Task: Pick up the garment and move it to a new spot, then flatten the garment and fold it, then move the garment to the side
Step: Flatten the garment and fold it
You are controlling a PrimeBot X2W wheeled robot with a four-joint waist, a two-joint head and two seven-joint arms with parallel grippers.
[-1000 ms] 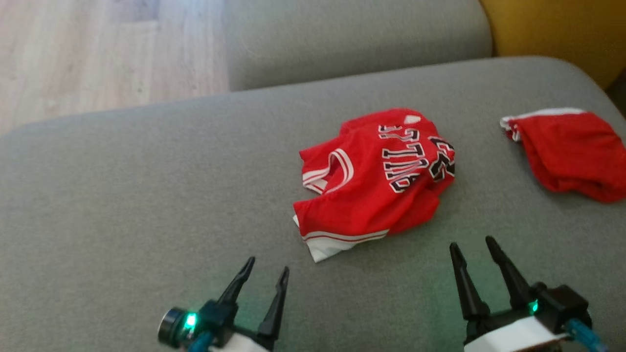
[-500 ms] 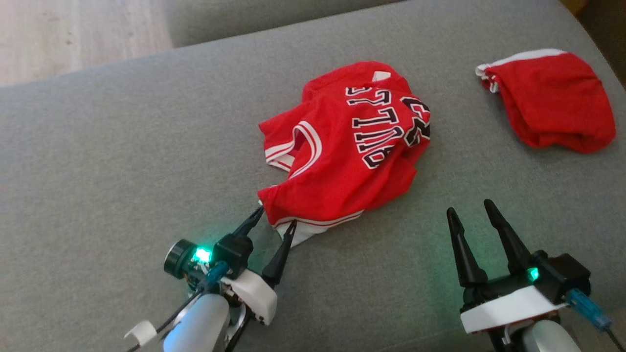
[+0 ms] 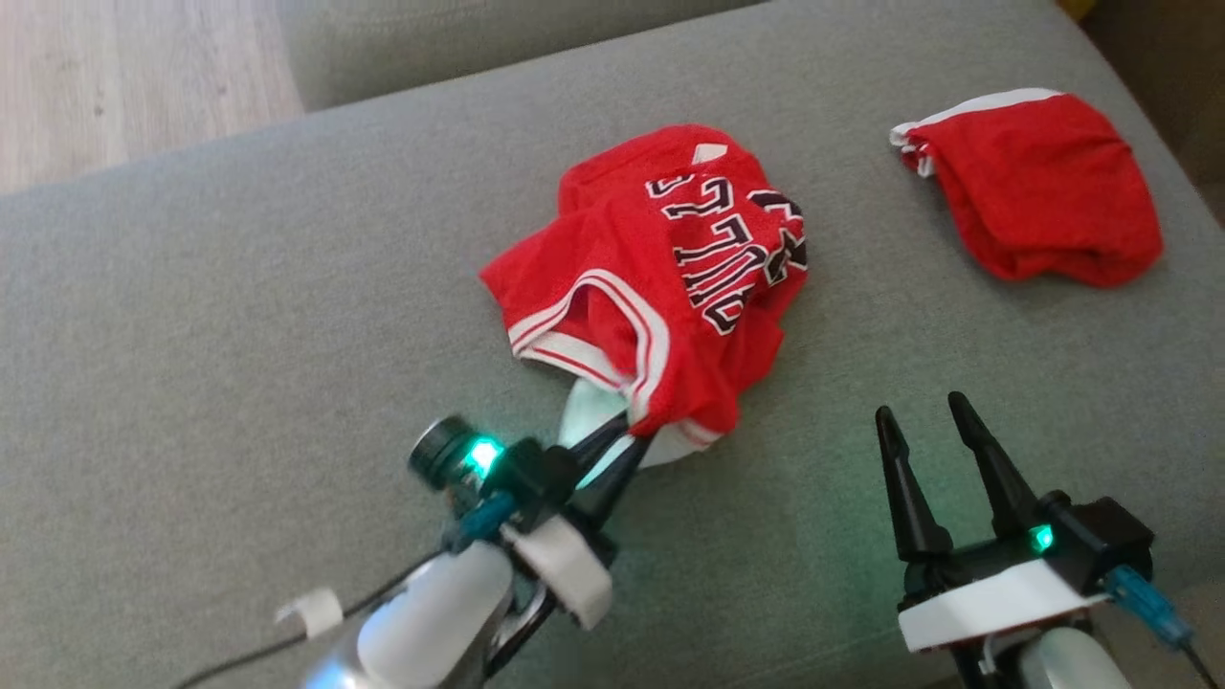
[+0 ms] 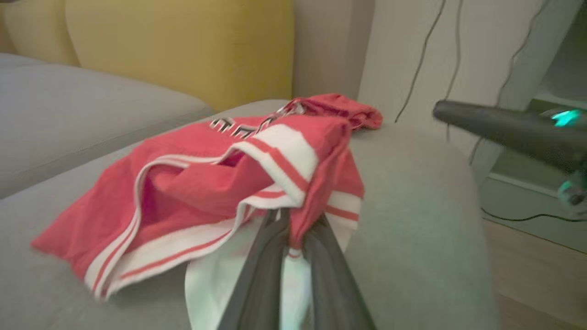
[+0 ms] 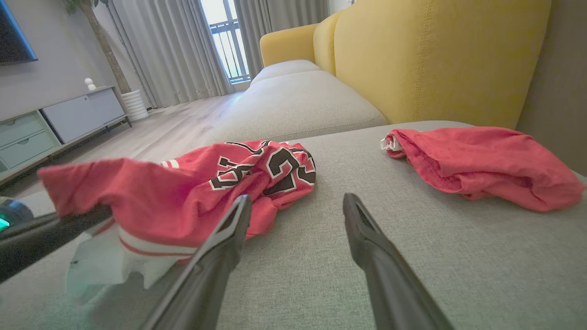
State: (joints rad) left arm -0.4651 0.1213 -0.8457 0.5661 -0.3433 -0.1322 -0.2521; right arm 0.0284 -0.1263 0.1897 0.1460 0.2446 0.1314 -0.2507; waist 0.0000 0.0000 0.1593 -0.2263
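Left hand (image 3: 627, 437) fingertips buried under jersey (image 3: 670, 277) hem; jersey lettering partly folded away, unreadable.

Grey sofa (image 3: 239, 335) bears jersey (image 3: 670, 277), shorts (image 3: 1038, 191)

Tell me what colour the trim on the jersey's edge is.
White with red stripes, on a red jersey. Clearest in left wrist view.

From where I stand, the left arm reaches in from the lower left, its pale forearm (image 3: 431, 627) slanting up and to the right, with a green light glowing at the wrist. The left tool (image 3: 627, 438) has its two dark fingers pressed together, pinching the hem of the garment (image 3: 622, 239). The right tool (image 3: 921, 407) sits low on the right, its fingers pointing away from the body and spread apart with nothing between them. Its wrist is lit green too.
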